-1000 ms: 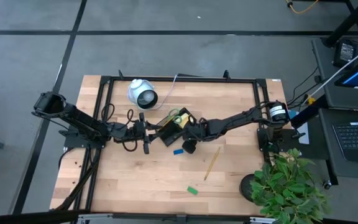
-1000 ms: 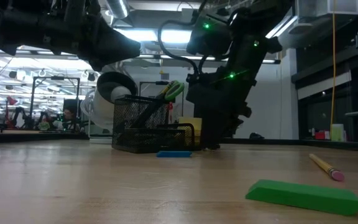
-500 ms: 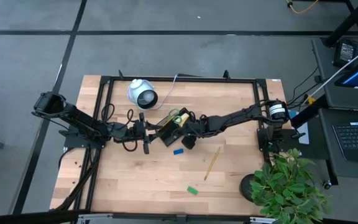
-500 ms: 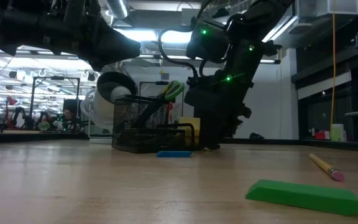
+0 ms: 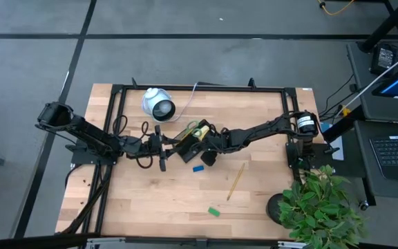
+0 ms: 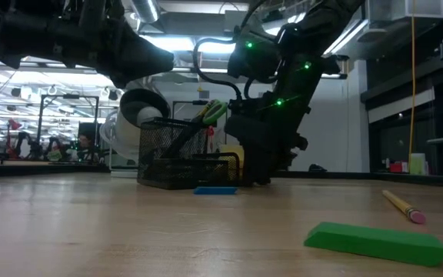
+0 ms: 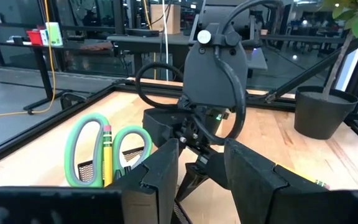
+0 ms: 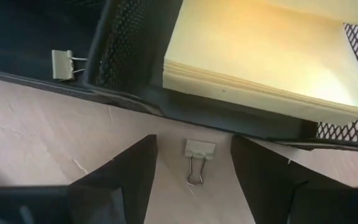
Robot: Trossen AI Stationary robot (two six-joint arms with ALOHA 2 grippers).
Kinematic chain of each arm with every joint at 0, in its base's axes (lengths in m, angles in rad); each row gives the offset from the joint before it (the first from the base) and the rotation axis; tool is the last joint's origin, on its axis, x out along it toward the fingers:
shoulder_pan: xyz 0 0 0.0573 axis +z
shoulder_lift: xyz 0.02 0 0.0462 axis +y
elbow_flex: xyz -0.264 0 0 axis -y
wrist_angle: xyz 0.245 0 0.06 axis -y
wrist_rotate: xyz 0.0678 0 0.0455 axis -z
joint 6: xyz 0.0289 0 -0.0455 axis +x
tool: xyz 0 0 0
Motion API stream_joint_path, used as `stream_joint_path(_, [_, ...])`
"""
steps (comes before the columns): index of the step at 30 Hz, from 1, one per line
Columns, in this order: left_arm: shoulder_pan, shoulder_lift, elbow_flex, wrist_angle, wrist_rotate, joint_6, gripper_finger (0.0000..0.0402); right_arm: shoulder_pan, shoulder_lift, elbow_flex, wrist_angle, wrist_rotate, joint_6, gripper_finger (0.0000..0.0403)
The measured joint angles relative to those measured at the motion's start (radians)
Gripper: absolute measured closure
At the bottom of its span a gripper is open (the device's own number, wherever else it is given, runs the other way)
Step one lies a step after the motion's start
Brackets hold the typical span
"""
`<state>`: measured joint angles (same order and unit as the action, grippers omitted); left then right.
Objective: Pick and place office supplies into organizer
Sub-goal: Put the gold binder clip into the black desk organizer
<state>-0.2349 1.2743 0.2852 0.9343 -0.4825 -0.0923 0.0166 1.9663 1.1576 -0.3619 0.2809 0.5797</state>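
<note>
The black mesh organizer (image 5: 187, 145) stands at the table's middle. In it are green-handled scissors (image 7: 95, 146), a pencil (image 7: 107, 155), a yellow sticky-note pad (image 8: 272, 56) and a small binder clip (image 8: 61, 62). My right gripper (image 8: 194, 168) points down beside the organizer's near wall, open. Its fingers stand on either side of a white binder clip (image 8: 199, 152) that lies flat on the table, and they do not touch it. My left gripper (image 5: 169, 146) is level at the organizer's left end, open. A blue block (image 5: 197, 167), a pencil (image 5: 235, 181) and a green block (image 5: 213, 211) lie on the wood. My left gripper stands at the organizer's left end (image 5: 177, 148), level, coming from the table's left. I cannot tell whether its fingers touch the mesh wall, because the fingers themselves hide that spot.
A white round device (image 5: 158, 104) with a cable sits at the far left of the table. A potted plant (image 5: 320, 207) stands at the near right corner. A black frame (image 5: 199, 88) runs along the table's far edge. Bare wood lies toward the near edge.
</note>
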Motion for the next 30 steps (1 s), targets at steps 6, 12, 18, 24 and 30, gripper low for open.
stream_joint_path(6, [0.0,0.0,0.0,0.0,0.002,0.001,0.0276,0.0,0.001,0.0,-0.001,-0.001,0.023,0.0193])
stream_joint_path(12, [0.0,0.0,0.0,0.0,0.002,0.001,0.0276,-0.001,0.001,0.0,-0.011,0.001,0.043,0.0232])
stream_joint_path(18, [0.0,0.0,0.0,0.0,0.006,0.001,0.0276,-0.001,0.002,0.0,-0.012,0.002,0.044,0.0267])
stream_joint_path(24, [0.0,0.0,0.0,0.0,0.007,0.0,0.0276,-0.001,0.002,0.0,-0.015,0.002,0.043,0.0286])
stream_joint_path(30, [0.0,0.0,0.0,0.0,0.007,0.0,0.0276,-0.001,0.003,-0.001,-0.02,0.001,0.04,0.0302])
